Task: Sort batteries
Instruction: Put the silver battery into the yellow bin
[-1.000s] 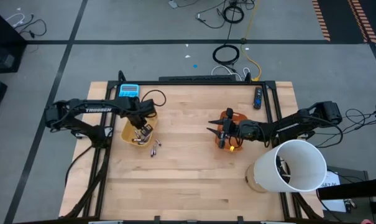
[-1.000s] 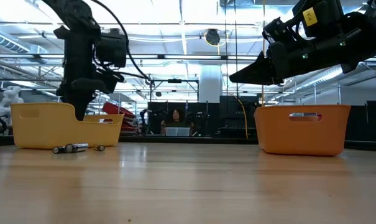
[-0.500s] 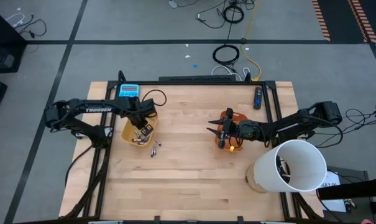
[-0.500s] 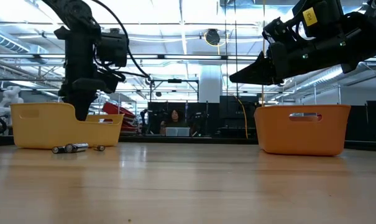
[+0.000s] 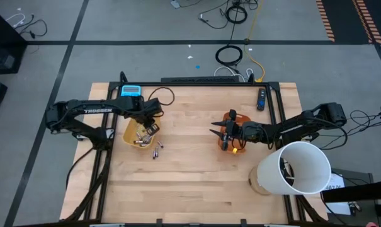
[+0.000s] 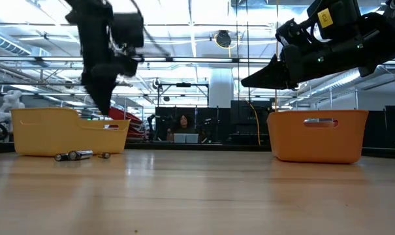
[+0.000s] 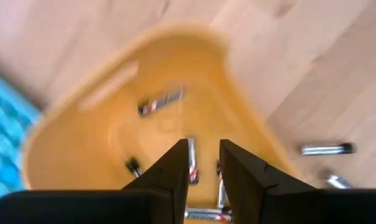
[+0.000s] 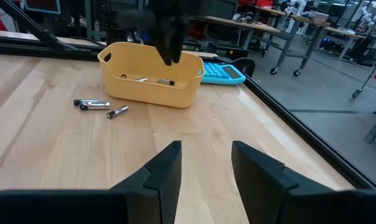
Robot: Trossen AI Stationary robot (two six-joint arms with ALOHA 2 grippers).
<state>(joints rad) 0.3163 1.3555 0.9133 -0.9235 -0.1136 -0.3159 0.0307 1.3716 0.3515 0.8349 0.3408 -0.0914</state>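
Note:
A yellow tray (image 5: 136,133) with several batteries in it (image 7: 161,101) stands at the table's left. A few loose batteries (image 5: 157,149) lie on the wood beside it, and show in the low view (image 6: 79,155) and the right wrist view (image 8: 97,106). My left gripper (image 7: 203,163) hangs over the yellow tray (image 6: 66,130), pointing down, its fingers a narrow gap apart with nothing between them. My right gripper (image 8: 206,155) is open and empty, level above the table at the left side of the orange tray (image 5: 233,137).
A blue calculator (image 5: 131,92) lies behind the yellow tray. A dark remote-like stick (image 5: 261,99) lies at the far right edge. A large white tube (image 5: 294,167) stands at the right near corner. Bare wood lies between the two trays.
My left gripper has risen out of the yellow tray and shifted a little toward the table's right and far edge, moving fast enough to blur. The loose batteries have stayed where they were.

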